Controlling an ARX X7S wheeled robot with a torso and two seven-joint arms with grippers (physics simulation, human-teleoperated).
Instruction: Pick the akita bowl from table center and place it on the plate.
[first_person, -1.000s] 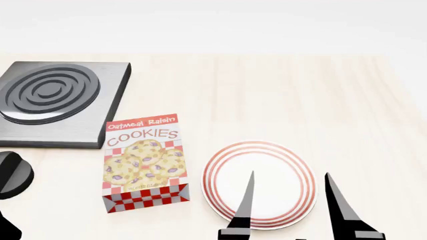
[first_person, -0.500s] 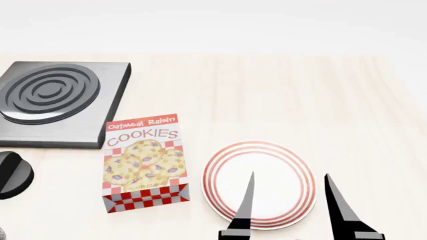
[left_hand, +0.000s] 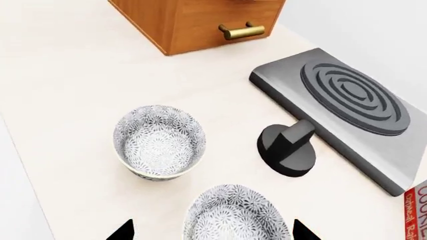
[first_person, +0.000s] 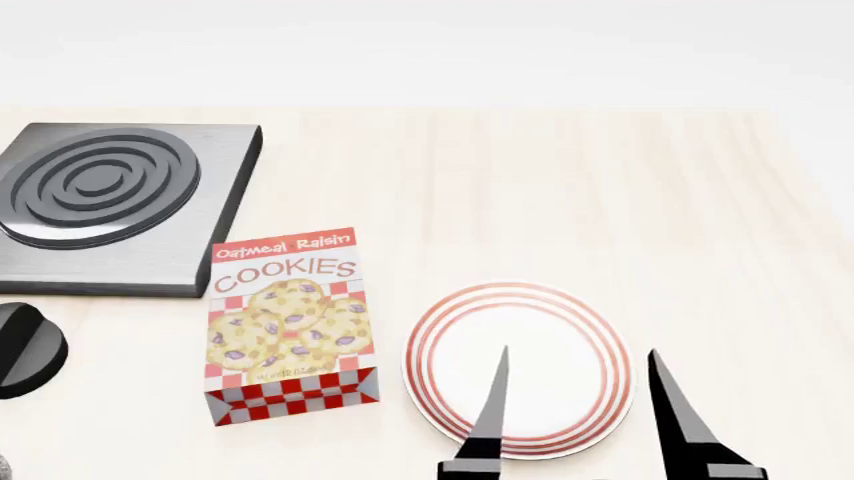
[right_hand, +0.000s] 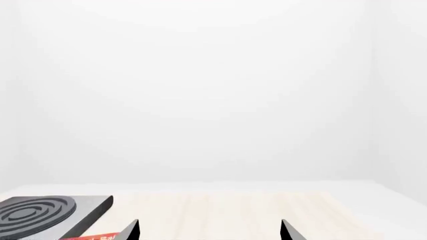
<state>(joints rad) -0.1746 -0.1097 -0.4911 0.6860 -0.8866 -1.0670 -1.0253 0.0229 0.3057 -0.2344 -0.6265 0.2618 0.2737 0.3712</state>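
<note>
Left wrist view: the akita bowl (left_hand: 233, 215) is framed between the widely spread jaws of the left gripper (left_hand: 212, 231), with nothing held.

A second patterned bowl (left_hand: 159, 141) is seen just beyond it on the pale worktop (left_hand: 67, 75), apart from it. A black knob (left_hand: 288, 148) lies near both bowls, beside a grey burner plate (left_hand: 347, 105), and a wooden drawer front (left_hand: 200, 22) with a brass handle is seen further off. In the head view, the plate (first_person: 547, 320) rests on the worktop right of a cookie box (first_person: 287, 325), well apart from the bowls, which are not shown there. The right gripper (first_person: 581, 400) is held above the plate's near edge, jaws wide and empty.
</note>
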